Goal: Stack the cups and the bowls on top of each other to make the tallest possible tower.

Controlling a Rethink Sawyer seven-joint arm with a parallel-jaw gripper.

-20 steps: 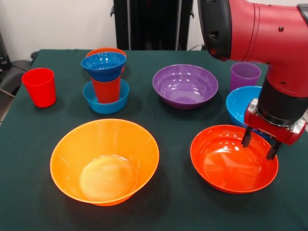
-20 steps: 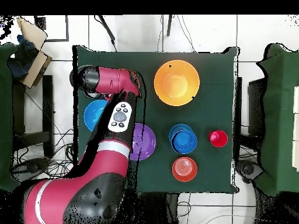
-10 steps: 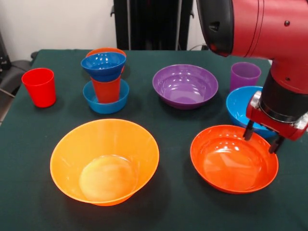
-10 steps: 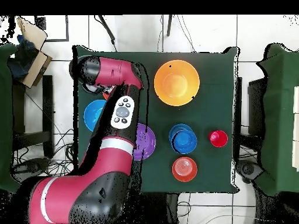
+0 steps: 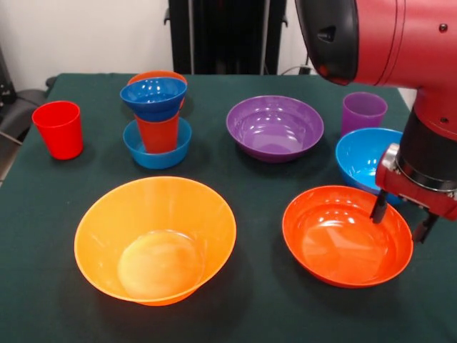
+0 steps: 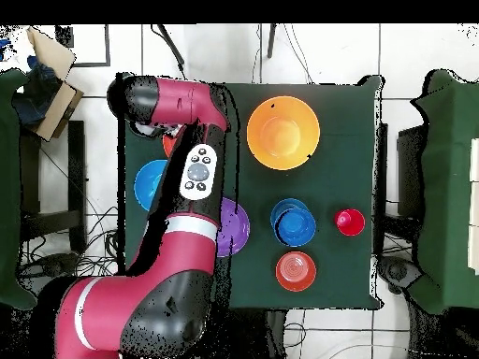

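Observation:
My gripper (image 5: 401, 218) is open at the right rim of the red-orange bowl (image 5: 335, 239), one finger inside it and one outside. The big yellow-orange bowl (image 5: 155, 239) stands empty at the front left. The purple bowl (image 5: 275, 127), the large light blue bowl (image 5: 360, 153) and the purple cup (image 5: 363, 111) stand behind. At the back left an orange-red cup (image 5: 157, 133) stands in a small light blue bowl (image 5: 157, 151) with a dark blue bowl (image 5: 153, 96) on top. A small orange bowl (image 5: 157, 74) is behind them, and the red cup (image 5: 58, 128) stands far left. In the overhead view the arm (image 6: 192, 173) hides the gripper.
The dark green table (image 5: 250, 186) ends close to the right of the red-orange bowl. A dark chair (image 5: 14, 107) stands past the left edge. In the overhead view a cardboard box (image 6: 47, 65) lies beyond the table, and the yellow-orange bowl (image 6: 283, 132) shows uncovered.
My gripper has moved rightward in the front view, from over the red-orange bowl's inside to its right rim, staying open. No cup or bowl has moved.

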